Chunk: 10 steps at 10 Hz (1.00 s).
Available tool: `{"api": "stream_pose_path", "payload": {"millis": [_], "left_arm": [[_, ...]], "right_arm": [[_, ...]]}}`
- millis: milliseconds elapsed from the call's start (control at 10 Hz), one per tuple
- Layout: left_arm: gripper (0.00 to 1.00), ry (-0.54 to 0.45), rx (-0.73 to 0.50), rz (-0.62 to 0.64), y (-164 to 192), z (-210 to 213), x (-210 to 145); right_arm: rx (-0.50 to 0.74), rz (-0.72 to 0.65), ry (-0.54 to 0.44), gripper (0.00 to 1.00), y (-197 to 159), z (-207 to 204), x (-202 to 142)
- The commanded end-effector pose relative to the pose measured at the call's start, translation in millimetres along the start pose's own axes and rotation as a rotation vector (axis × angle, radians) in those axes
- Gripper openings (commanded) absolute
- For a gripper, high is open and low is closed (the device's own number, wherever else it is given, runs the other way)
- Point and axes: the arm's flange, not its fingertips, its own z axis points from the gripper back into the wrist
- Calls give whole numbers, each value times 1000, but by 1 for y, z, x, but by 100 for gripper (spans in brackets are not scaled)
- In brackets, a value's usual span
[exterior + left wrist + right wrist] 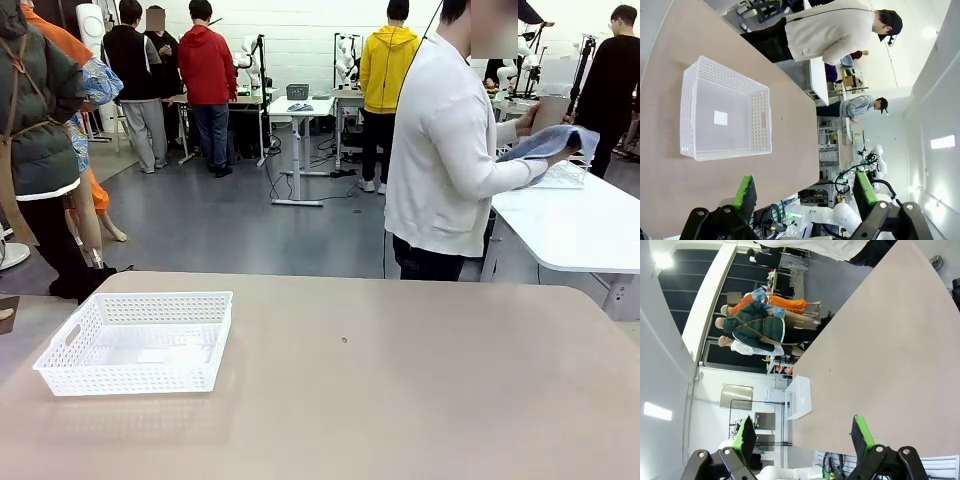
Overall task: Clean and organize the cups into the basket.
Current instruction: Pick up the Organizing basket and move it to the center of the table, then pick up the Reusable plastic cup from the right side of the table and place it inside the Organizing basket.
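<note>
Our left gripper (805, 194) and right gripper (804, 436) wide, empty. Tan cup (548, 108) looks light, stiff, slick; we'd pinch mid-body.

The tabletop (430, 400) lies open across its middle and right side. A white basket (135, 342) stands near its left edge, open on top. A person (450, 150) stands just beyond the far edge.

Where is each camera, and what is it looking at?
Front: sits between the arms, looking across the beige table at the white perforated plastic basket and a person in a white top.
Left wrist: on the left arm, looking past the open left hand at the basket.
Right wrist: on the right arm, looking past the open right hand along the table.
Shared: every view shows the basket.
</note>
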Motion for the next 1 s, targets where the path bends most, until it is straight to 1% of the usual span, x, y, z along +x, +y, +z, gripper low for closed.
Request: {"api": "stream_pose_path", "payload": {"millis": [0, 900], "left_arm": [[100, -8, -12, -7, 0, 3, 0], [100, -8, -12, -7, 0, 3, 0]], "right_arm": [[19, 5, 8, 100, -1, -2, 2], [19, 5, 8, 100, -1, -2, 2]]}}
